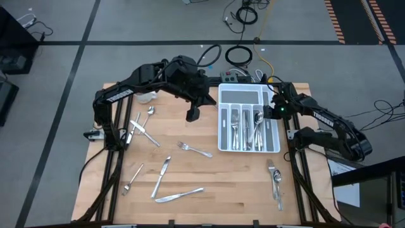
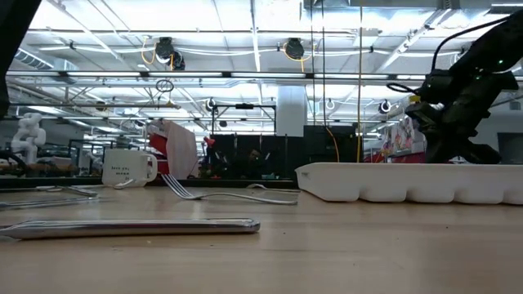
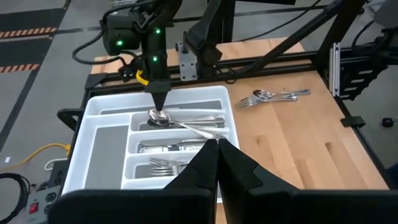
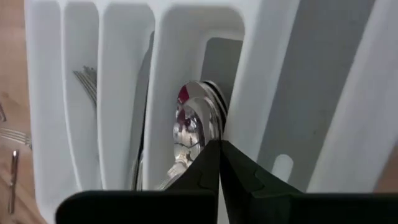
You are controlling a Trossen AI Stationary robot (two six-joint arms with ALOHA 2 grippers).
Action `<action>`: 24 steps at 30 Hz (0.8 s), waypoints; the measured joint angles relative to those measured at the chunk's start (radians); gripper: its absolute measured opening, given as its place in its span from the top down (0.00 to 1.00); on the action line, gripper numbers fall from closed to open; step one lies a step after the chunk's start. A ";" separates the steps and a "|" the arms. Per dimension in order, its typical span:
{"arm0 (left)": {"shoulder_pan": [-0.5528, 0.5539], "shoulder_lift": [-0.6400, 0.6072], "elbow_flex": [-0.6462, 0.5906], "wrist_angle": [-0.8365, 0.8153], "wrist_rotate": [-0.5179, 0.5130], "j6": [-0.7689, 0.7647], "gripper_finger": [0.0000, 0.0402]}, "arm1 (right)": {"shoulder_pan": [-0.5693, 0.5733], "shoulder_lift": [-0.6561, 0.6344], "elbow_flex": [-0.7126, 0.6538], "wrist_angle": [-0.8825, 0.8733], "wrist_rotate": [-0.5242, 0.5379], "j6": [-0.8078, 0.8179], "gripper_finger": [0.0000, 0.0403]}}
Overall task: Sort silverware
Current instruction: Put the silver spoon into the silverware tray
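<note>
The white tray point(image 1: 249, 95) stands at the table's far right, with forks, knives and spoons lying in its long compartments. My right gripper point(image 3: 159, 106) is shut and points down into the spoon compartment, its tips right at a spoon's bowl point(image 4: 194, 122). My left gripper point(image 1: 192, 114) is shut and empty, hovering high over the table just left of the tray. Loose silverware lies flat on the wood: a fork point(image 1: 193, 149), two knives point(image 1: 161, 177) and more pieces at the left point(image 1: 142, 127). My right gripper's shut fingertips point(image 4: 209, 157) come from above, slanting down, at the bowl end point(image 3: 159, 118) of a spoon that lies in the tray. Whether they touch the bowl, I cannot tell.
A white mug point(image 2: 128, 167) stands at the far left of the table. A spoon and a fork point(image 1: 275, 178) lie near the right edge, in front of the tray. A power strip and cables point(image 1: 237, 75) sit behind the tray.
</note>
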 joint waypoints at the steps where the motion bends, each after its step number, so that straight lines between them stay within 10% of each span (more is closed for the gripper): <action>1: 0.000 0.000 0.000 0.000 0.000 0.000 0.97 | 0.000 0.013 0.004 0.000 0.002 -0.002 1.00; 24: -0.001 0.000 0.000 0.014 0.000 -0.004 0.97 | 0.021 0.135 0.116 -0.056 0.143 -0.163 1.00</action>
